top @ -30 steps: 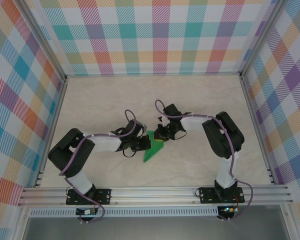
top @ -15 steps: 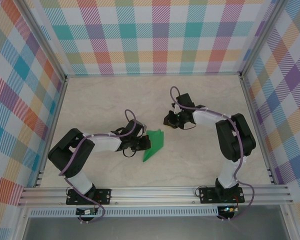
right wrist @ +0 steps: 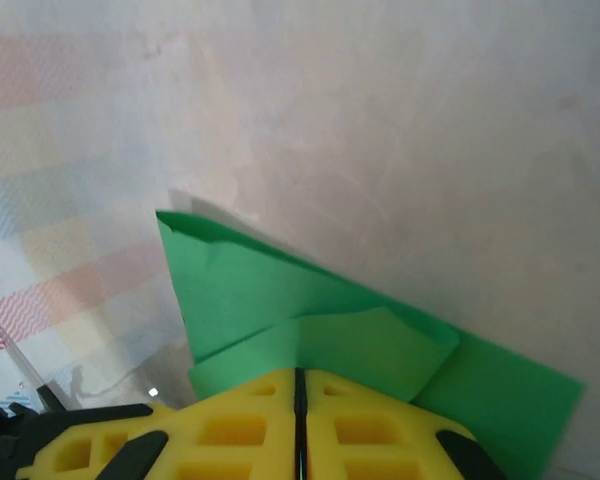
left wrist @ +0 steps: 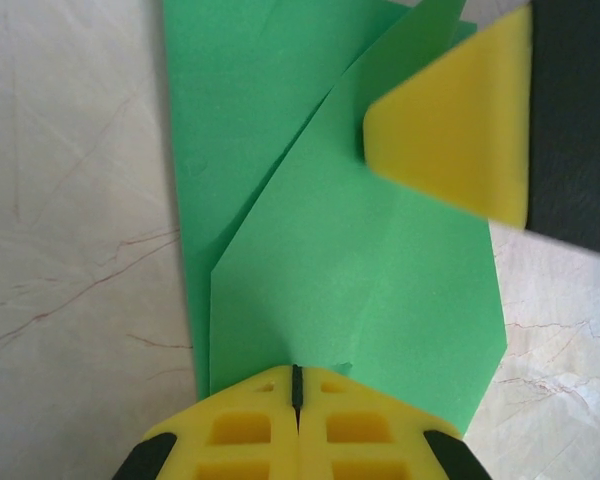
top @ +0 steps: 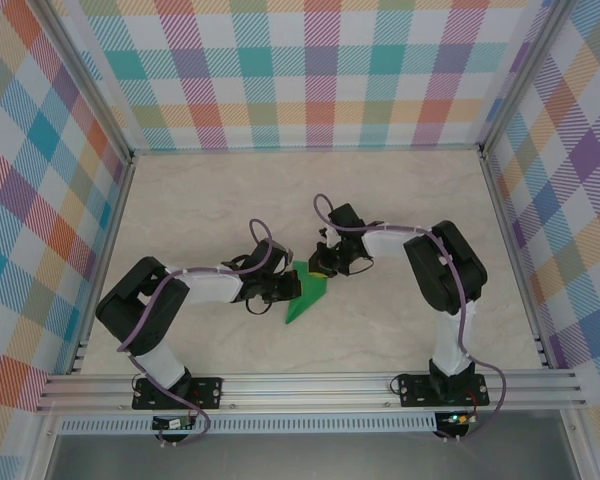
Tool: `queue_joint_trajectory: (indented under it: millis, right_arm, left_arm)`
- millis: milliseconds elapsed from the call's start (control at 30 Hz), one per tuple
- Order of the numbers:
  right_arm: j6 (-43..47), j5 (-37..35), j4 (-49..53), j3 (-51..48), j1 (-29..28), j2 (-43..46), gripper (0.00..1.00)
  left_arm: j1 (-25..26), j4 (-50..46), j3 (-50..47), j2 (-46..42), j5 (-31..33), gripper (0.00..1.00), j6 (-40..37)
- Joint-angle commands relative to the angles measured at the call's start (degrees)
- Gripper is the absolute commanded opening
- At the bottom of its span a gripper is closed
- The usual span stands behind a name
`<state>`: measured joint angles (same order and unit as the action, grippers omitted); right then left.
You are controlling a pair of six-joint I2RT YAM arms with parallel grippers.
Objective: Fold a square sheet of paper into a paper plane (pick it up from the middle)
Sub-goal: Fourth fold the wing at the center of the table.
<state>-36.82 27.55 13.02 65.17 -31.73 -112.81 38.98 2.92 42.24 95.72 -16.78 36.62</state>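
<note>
Item: folded bright-green paper sheet [top: 306,297], obscured and cropped portions.
Top view: upper end under the black-and-yellow right gripper [top: 321,268], left edge under the left gripper [top: 291,288]; fold layers too small to tell. Left wrist view: far end cropped by the top edge; a blurred yellow finger [left wrist: 450,130] covers the upper right. Right wrist view: near part hidden behind yellow fingers [right wrist: 248,396].

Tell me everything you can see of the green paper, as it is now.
The paper is thin, bright green, matte and unmarked. It is folded into a narrow pointed shape with overlapping layers and slanted creases. It lies on the pale table, its point toward the near edge. The left gripper, shut, has its tips on one edge. The right gripper, also shut, meets the far end, where a flap overlaps.
</note>
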Motion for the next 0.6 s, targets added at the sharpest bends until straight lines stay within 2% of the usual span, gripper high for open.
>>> queue_joint_trajectory:
  millis: [0, 267, 367, 567]
  right_arm:
    - [-0.5, -3.0, 0.6, 1.1, 2.1, -1.5, 0.11]
    - [-3.6, -12.2, 2.2, 4.4, 6.0, 0.4, 0.11]
    - [-3.3, -10.4, 1.6, 5.0, 5.8, 1.8, 0.11]
    - [-4.3, -2.6, -3.5, -1.1, 2.1, 6.8, 0.12]
  left_arm:
    - [0.2, -8.9, -1.9, 0.9, 4.1, 0.0, -0.3]
    - [0.2, -7.0, -3.1, 1.2, 3.8, 0.0, 0.5]
    - [0.2, -6.1, -3.1, 1.4, 3.6, 0.0, 0.6]
    - [0.2, -4.1, -3.0, 1.0, 3.7, 0.0, 0.6]
